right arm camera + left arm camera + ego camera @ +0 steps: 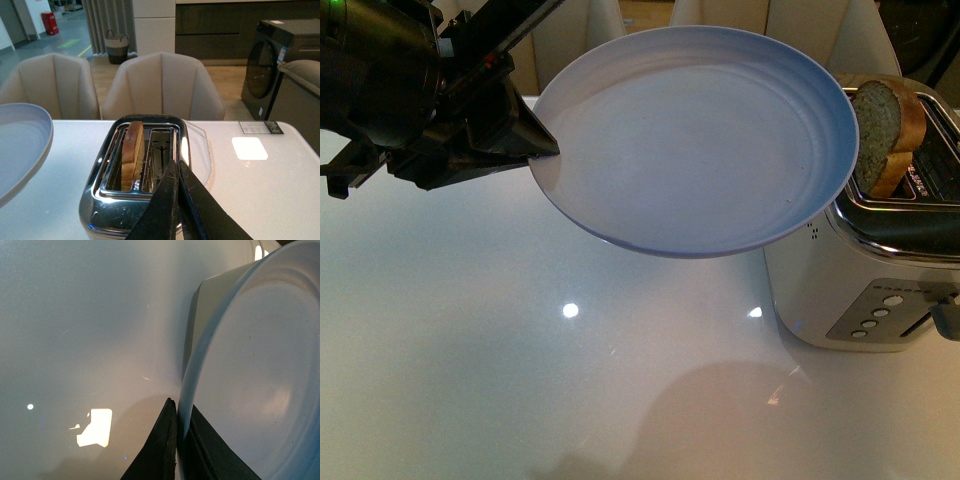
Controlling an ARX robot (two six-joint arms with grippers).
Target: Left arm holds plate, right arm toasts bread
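My left gripper [545,152] is shut on the rim of the pale blue-grey plate [695,140] and holds it tilted above the white table, beside the toaster. The left wrist view shows its fingers [165,440] pinching the plate's edge [250,375]. The bread [880,120] stands upright in a slot of the chrome toaster [880,270], sticking out of the top. In the right wrist view the bread [132,152] sits in the slot nearer the plate [20,145]. My right gripper [176,165] is shut and empty, just above the toaster's near edge [120,212].
The toaster has a panel of round buttons [875,315] on its front side. The white table [520,350] reflects ceiling lights. Beige chairs [162,85] stand behind the table, and a dark appliance [280,60] stands further back.
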